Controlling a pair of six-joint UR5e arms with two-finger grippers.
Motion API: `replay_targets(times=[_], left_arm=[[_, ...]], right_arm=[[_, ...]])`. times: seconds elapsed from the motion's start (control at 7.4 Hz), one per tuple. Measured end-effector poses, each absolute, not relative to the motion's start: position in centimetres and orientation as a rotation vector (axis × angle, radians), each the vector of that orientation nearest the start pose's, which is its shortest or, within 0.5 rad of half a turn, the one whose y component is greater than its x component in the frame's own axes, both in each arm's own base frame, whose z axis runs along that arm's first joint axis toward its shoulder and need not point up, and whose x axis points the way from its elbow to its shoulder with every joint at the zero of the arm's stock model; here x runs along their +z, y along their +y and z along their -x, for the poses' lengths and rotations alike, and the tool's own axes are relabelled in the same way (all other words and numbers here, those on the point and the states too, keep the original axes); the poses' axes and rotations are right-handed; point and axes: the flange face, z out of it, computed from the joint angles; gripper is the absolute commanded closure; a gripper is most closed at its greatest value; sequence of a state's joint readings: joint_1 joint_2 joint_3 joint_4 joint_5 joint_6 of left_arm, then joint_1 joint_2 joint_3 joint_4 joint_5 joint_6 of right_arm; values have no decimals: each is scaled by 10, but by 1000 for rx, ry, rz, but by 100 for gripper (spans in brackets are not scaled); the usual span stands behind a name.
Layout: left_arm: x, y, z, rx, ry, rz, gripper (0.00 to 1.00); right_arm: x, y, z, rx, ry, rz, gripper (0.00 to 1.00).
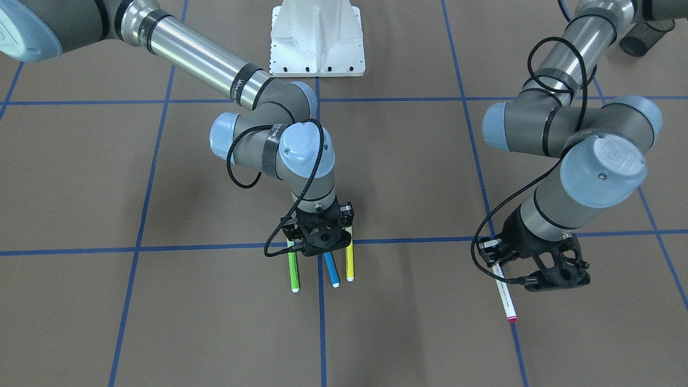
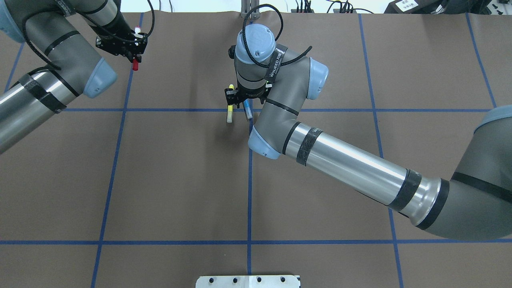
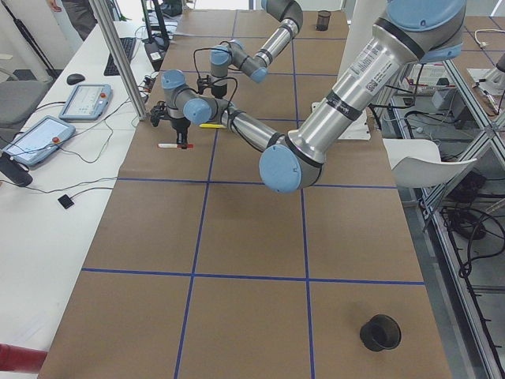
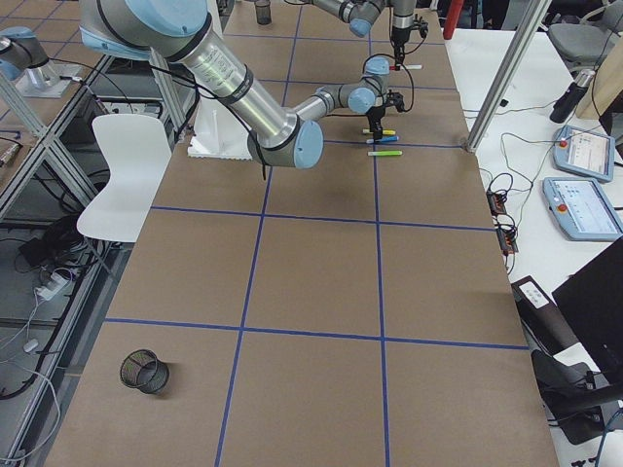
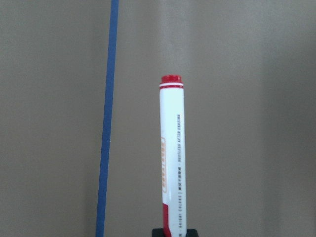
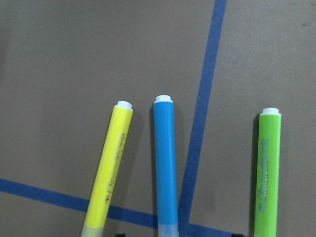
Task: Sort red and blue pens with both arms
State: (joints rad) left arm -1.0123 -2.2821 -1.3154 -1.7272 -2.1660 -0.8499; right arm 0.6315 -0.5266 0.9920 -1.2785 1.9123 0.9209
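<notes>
the brown worktop [image 2: 180, 180] is crossed by blue tape lines [image 2: 249, 192] that form a grid. the right arm [image 2: 352, 164] reaches from the robot's side to the middle of the far half, its wrist pointing straight down. the left arm [image 2: 60, 56] bends toward the far left corner. a white base plate [image 1: 317, 40] sits at the robot's edge of the worktop.

the right hand [image 1: 321, 239] hangs over three pens that lie side by side, and its fingers look spread, none closed on a pen in the wrist view. the left hand [image 2: 135, 50] is pinching the red pen [image 5: 172, 158] near its capped end. the white barrel sticks out level, with the red end away from the fingers. i cannot tell whether that pen touches the paper. it is beside a tape line and well apart from the other pens.

a mesh cup [image 4: 144, 371] and a black cup [image 3: 381, 332] stand at opposite ends of the worktop.

the blue pen [image 6: 165, 163] lies flat under the right hand, just beside a tape line, between the yellow pen [image 6: 111, 168] and the green pen [image 6: 266, 168], touching neither.
</notes>
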Motion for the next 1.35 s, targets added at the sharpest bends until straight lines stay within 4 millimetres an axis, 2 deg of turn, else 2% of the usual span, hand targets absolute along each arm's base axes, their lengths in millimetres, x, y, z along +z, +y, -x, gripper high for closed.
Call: replay_targets(times=[0.14,0.27,0.41,0.54,1.08,1.22,1.35], left_arm=[[322,-684,-336,-93,822,-79,100],[322,-684,-336,-93,823,-79,100],[322,-684,-336,-93,823,-79,100],[322,-684,-336,-93,822,-79,100],[323,-685,-336,-94,822,-78,100],[323,-685,-335,-94,822,-78,100],[323,-685,-335,-94,822,-78,100]], right_arm=[[203,-584,634,-149,-792,-183,34],[204,-582,636,-152,-790,-180,44],[205,-580,638,-155,-789,-178,58],[205,-578,640,-158,-789,-176,66],[209,-574,645,-166,-785,-170,66],[210,-573,645,-167,-784,-169,72],[210,-573,645,-167,-783,-169,100]])
